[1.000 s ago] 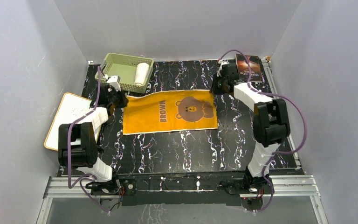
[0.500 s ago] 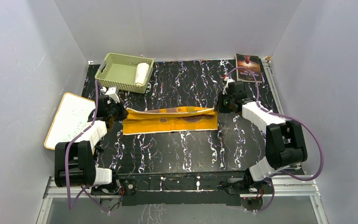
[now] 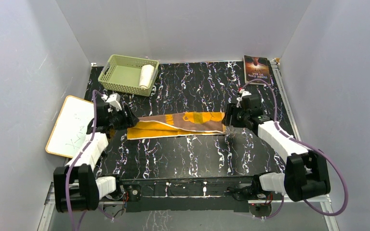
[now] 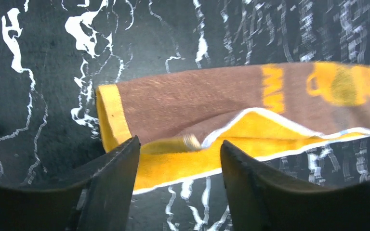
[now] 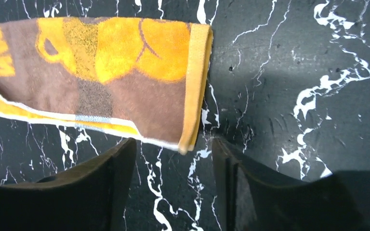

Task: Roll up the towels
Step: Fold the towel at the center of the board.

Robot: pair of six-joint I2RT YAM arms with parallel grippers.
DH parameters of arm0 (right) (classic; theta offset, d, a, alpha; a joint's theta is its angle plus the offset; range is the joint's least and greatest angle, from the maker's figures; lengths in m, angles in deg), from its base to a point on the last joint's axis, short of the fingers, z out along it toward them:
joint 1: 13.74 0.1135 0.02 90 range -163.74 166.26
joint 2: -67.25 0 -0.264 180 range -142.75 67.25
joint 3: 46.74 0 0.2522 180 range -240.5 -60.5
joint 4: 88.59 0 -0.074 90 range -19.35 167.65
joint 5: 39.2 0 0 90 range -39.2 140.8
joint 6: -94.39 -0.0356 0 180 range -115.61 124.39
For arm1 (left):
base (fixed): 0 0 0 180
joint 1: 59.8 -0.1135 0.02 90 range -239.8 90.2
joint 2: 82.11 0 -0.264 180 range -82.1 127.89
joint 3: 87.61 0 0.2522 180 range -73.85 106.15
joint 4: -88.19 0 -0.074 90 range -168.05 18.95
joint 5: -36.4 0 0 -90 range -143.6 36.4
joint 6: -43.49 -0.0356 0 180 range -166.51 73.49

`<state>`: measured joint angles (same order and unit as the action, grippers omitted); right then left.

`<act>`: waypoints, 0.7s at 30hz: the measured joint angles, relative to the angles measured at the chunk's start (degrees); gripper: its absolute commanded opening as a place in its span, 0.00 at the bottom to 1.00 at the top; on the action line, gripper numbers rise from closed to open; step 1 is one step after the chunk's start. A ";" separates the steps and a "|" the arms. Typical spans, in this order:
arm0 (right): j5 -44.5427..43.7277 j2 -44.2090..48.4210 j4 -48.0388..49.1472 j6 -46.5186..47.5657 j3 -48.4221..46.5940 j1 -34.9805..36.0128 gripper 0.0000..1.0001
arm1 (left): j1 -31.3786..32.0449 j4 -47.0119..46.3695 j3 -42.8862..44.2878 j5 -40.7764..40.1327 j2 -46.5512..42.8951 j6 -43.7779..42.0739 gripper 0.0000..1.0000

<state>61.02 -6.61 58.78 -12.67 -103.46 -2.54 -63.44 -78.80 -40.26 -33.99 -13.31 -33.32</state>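
Brown towel (image 3: 183, 122): we see it folded once along its length into a long strip. The brown back with its orange-yellow print is on top. An orange layer with a white hem peeks out along the near edge.
Where it lies: flat on the black marbled table (image 3: 197, 154), nearer the arm bases than the green basket (image 3: 120, 87) and stretching away to the basket's right.
White towel (image 3: 147, 75): a short roll inside the basket, against its right wall.
Left gripper (image 4: 179, 144): jaws spread wide, straddling the strip's end closer to the basket. We cannot tell whether the fingers touch cloth.
Right gripper (image 5: 173, 142): jaws also wide apart, at the strip's end farthest from the basket, holding nothing.
Edges: at the end farthest from the basket the folded corners nearly meet. Toward the basket-side end the layers are offset and the orange band widens.
Open room: we see bare table between basket and strip, and a broader bare band beyond the strip on the side away from the basket.
Other things: a white board (image 3: 72, 125) lies below-left of the basket, and a book (image 3: 256, 70) well to the basket's right.
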 measured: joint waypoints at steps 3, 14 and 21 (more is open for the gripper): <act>-1.27 4.22 -0.15 -0.87 1.44 0.04 0.69 | 0.00 1.57 0.00 0.50 -5.44 0.61 0.76; -3.56 -2.01 4.92 -3.41 -7.23 0.96 0.50 | -0.02 8.52 11.93 -2.62 3.32 0.42 0.71; -0.46 -13.44 2.45 -1.92 -13.92 4.39 0.52 | -3.15 21.22 18.36 -2.49 21.05 0.98 0.73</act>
<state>60.56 -20.05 61.23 -14.59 -117.39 1.85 -66.58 -57.58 -21.90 -36.48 7.74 -32.33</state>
